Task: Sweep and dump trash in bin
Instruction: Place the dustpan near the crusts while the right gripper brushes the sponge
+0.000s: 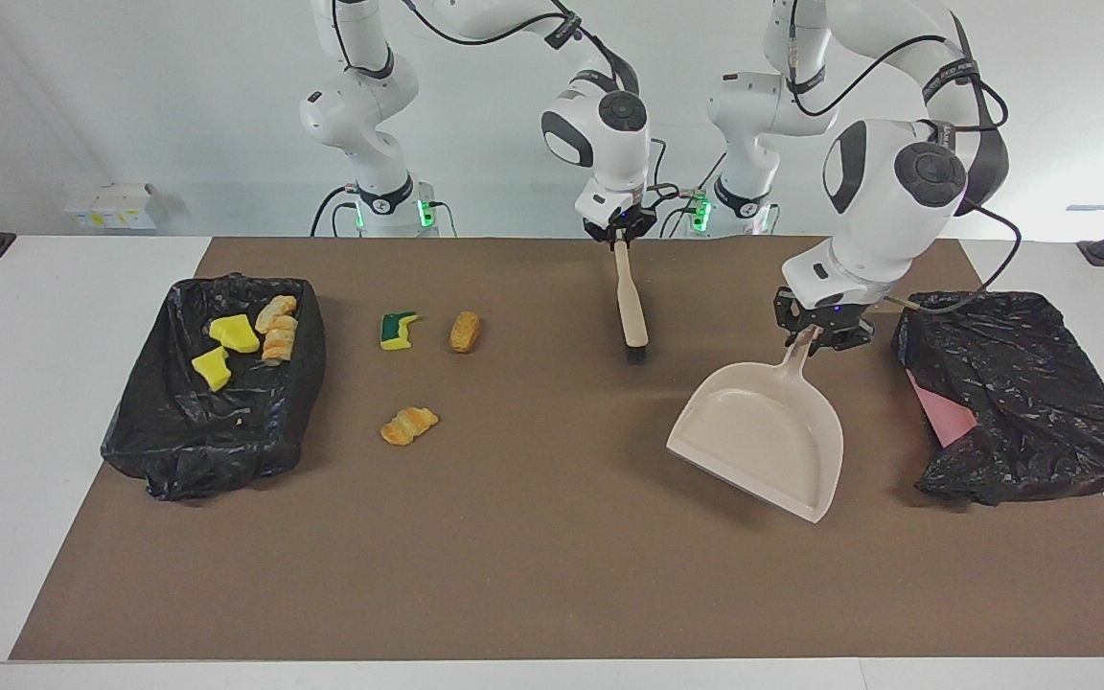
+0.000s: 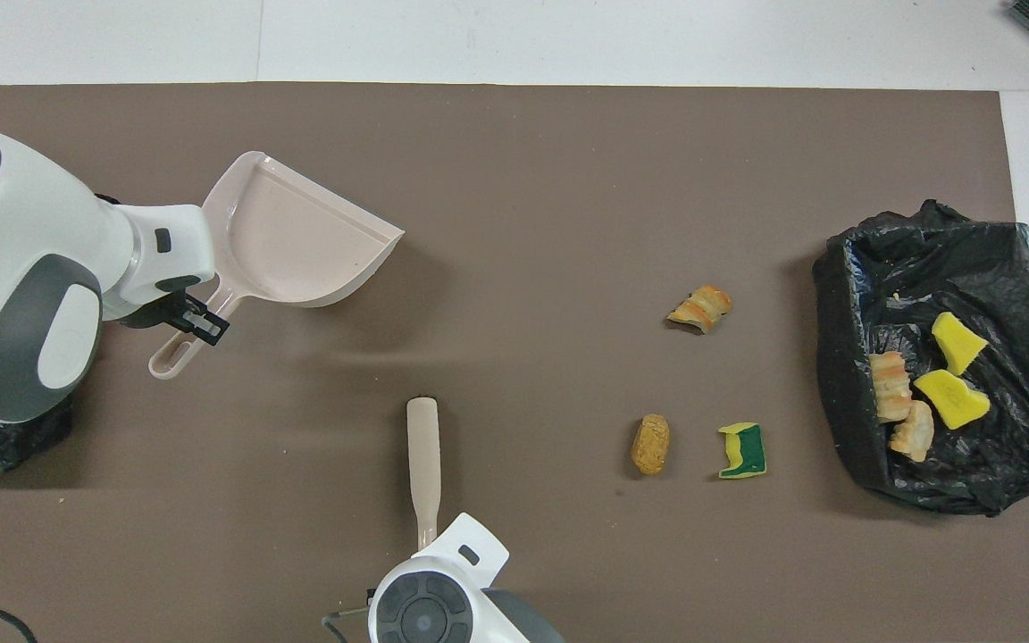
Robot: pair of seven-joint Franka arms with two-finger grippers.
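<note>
We are holding the dustpan [image 1: 761, 439] in our left end effector [image 1: 822, 334], raised near the covered bin [image 1: 1022, 398]. Our right end effector [image 1: 620, 233] is gripping the brush [image 1: 630, 305], its length pointing away from the robots. The three loose scraps [image 1: 408, 425] are lying toward the right arm's end, well apart from the dustpan.

Bright, even, from overhead. Soft shadows on mat [image 1: 533, 575] under dustpan [image 1: 763, 436], brush [image 1: 631, 311] and scraps. Faint sheen on black bags [image 2: 943, 357]. Sharp in both views, no blur, no visible edge distortion.

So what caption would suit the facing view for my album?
Left end effector lifts the dustpan, right end effector holds the brush; three scraps await sweeping.
</note>
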